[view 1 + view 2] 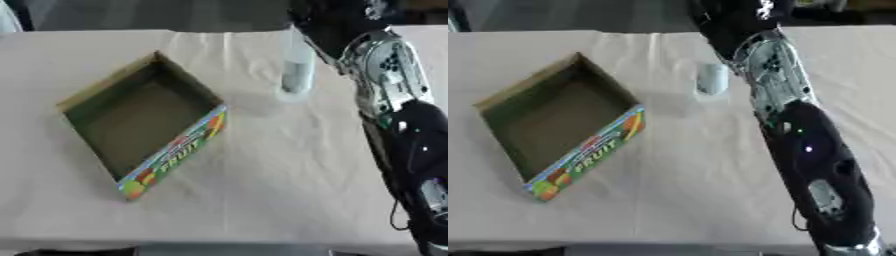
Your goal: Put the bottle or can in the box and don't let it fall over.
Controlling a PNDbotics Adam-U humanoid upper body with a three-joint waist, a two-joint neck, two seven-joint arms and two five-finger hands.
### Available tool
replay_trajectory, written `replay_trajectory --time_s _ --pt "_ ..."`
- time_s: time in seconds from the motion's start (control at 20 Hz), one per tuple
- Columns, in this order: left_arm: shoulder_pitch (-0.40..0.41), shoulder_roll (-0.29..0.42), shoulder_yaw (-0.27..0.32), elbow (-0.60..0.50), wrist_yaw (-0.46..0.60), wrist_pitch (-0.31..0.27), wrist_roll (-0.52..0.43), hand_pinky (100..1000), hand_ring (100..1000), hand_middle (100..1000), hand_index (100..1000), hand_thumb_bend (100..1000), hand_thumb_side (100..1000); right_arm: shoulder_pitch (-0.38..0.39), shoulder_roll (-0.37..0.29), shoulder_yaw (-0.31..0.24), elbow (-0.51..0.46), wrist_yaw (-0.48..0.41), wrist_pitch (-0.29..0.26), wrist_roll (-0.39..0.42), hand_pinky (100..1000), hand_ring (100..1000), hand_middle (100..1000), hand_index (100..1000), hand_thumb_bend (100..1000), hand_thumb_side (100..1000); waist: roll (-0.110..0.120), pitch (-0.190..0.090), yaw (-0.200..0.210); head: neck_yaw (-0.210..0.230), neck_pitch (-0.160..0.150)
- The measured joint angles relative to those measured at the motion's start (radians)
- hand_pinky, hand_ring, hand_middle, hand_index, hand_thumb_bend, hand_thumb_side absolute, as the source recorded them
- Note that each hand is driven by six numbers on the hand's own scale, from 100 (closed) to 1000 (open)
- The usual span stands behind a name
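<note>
A clear bottle [297,70] is held upright above the cloth, right of the box and toward the far side. The open cardboard box [140,125], with a colourful fruit print on its near wall, lies empty and turned at an angle at centre left. My right arm [811,150] reaches from the lower right up to the bottle. My right hand [325,25] is a dark mass at the bottle's upper part and hides its top. It grips the bottle. My left hand is out of view.
A beige cloth [262,190] covers the table. Its near edge runs along the bottom of the view. My right forearm lies across the table's right side. Bare cloth lies between the box and the bottle.
</note>
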Motion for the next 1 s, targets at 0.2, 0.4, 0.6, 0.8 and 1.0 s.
replay_trajectory --time_s 0.2,0.4,0.6,0.8,1.0 --pt "0.0 0.0 0.0 0.0 0.001 0.0 0.0 973 934 818 807 587 678 -0.049 0.014 0.016 -0.009 -0.022 0.019 -0.008 100 100 100 989 223 1000 -0.003 -0.005 0.005 -0.001 0.0" --pt "0.0 0.0 0.0 0.0 0.002 0.0 0.0 973 933 817 808 588 677 -0.11 0.043 0.041 -0.027 -0.046 0.049 -0.01 100 100 100 988 215 990 -0.003 -0.009 0.009 -0.009 0.0" --pt "-0.001 0.0 -0.005 0.0 0.005 -0.001 -0.002 974 933 817 808 588 678 -0.167 0.078 0.073 -0.037 -0.069 0.085 -0.02 100 100 100 987 211 987 -0.003 -0.01 0.017 -0.019 0.0" --pt "-0.003 0.0 -0.008 0.0 0.009 -0.003 -0.005 975 934 817 808 588 679 -0.212 0.115 0.11 -0.036 -0.091 0.123 -0.03 100 100 100 984 210 985 -0.008 -0.01 0.029 -0.03 0.0" --pt "-0.01 0.0 -0.013 0.001 0.01 0.0 -0.01 977 935 817 808 588 679 -0.252 0.151 0.156 -0.017 -0.106 0.161 -0.038 100 100 106 980 205 989 -0.009 -0.01 0.041 -0.041 0.0"
